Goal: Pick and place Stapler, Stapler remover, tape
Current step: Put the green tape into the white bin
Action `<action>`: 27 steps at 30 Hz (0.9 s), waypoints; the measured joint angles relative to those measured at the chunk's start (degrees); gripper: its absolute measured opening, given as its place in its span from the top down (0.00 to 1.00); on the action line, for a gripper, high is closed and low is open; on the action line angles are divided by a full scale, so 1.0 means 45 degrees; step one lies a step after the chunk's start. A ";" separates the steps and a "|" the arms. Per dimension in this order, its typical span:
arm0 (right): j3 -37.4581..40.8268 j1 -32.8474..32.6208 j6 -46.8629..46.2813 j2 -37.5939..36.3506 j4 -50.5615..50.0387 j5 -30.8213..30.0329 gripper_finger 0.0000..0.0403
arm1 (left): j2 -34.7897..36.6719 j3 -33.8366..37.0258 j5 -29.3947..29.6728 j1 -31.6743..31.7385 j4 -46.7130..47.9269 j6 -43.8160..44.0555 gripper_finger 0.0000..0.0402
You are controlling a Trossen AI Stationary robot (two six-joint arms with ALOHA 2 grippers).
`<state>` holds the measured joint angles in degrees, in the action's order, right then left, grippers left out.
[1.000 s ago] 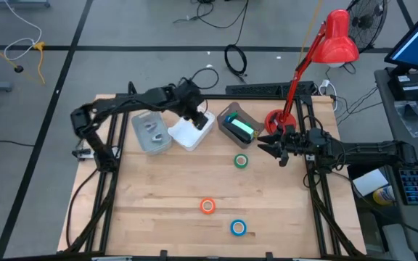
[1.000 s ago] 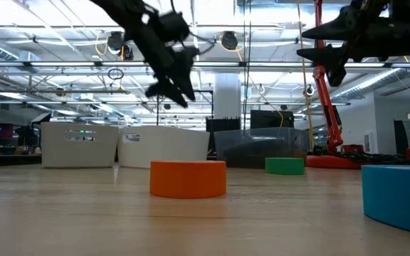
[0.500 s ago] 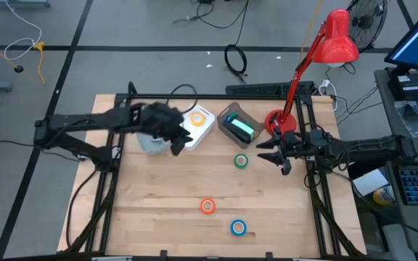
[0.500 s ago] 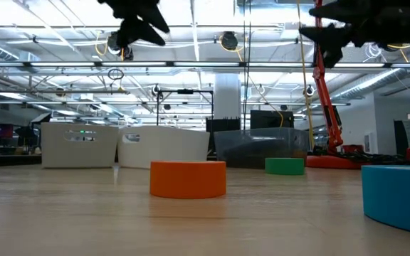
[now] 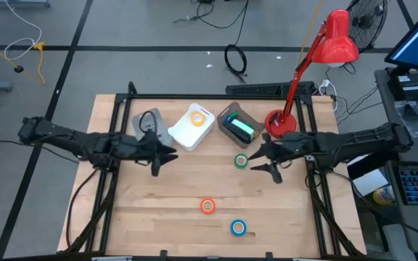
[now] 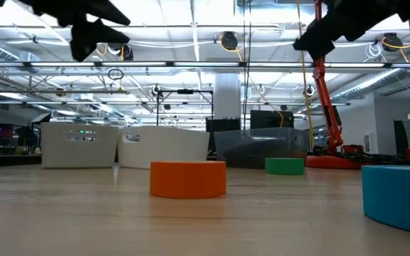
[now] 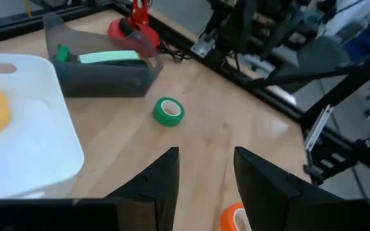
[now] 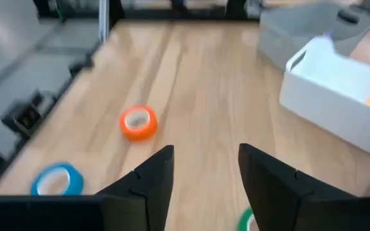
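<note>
In the white bin (image 5: pixel 193 129) lies the yellow tape (image 5: pixel 197 119), flat, partly cut off in the left wrist view. Green tape (image 5: pixel 241 161) sits just beside the right gripper (image 5: pixel 264 164); orange tape (image 5: pixel 207 206) and blue tape (image 5: pixel 238 228) lie nearer the table's front. Both the right gripper and the left gripper (image 5: pixel 160 162) are spread, holding nothing.

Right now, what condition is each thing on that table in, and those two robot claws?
Yellow tape: lying flat inside the white bin.
Green tape: flat on the table, beside the dark bin.
Orange tape: flat on the table, untouched.
Blue tape: flat on the table, untouched.
Dark bin: holds a green stapler.
Left gripper: open, empty, above the table.
Right gripper: open, empty, near the green tape.
</note>
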<state>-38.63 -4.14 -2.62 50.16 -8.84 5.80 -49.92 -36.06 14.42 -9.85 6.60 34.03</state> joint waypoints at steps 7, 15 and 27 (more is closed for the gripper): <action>-0.1385 -0.0113 0.1379 0.2375 -0.2009 -0.0043 0.59 | 0.1236 0.1426 0.1341 -0.1225 -0.0851 0.0082 0.63; -0.2374 -0.0107 0.2620 0.4916 -0.3313 -0.1341 0.59 | 0.1965 0.1925 0.1490 -0.1770 -0.0814 -0.0071 0.63; -0.2454 -0.0082 0.2890 0.6914 -0.3630 -0.1642 0.59 | 0.2176 0.1993 0.1490 -0.1773 -0.0496 -0.0129 0.63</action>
<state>-49.67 -4.51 10.39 81.27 -25.17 -1.59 -40.13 -27.09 21.12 -17.82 4.37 33.45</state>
